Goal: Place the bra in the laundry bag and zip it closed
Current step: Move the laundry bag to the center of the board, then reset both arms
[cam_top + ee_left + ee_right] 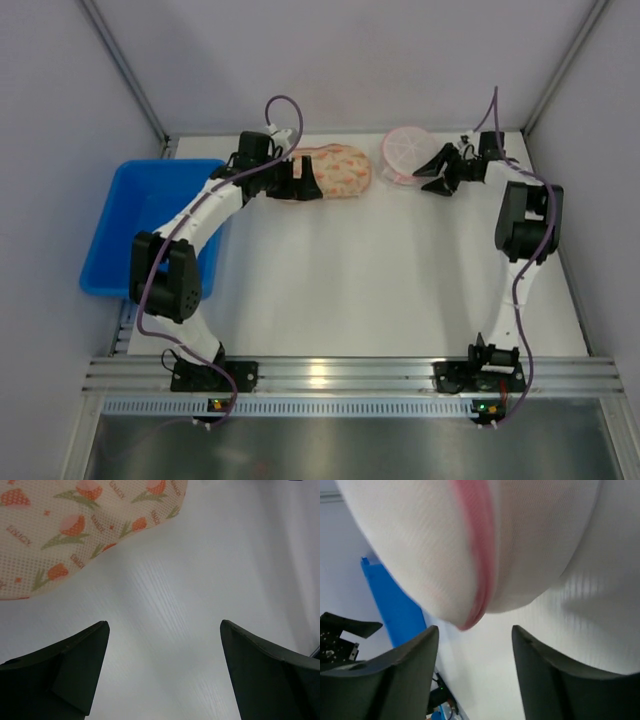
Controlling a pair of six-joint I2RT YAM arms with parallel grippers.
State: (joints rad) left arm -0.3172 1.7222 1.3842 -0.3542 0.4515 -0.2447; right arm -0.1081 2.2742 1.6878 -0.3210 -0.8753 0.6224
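White mesh bag point(410, 555) with pink band lies on worktop point(210, 570); right claw point(475, 632) parted, left claw point(165, 625) wide, both empty.

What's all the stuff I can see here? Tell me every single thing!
Bin: one, blue, far left.
Floral mesh item: one, peach with orange flowers, back middle of the table.
Mesh laundry bag: one, white with pink trim, back right, lying apart from the floral item.
Table: one, white, under it all.
Arms: two, white and black, left and right.
Left gripper: black, open, by the floral item.
Right gripper: black, open, by the bag.
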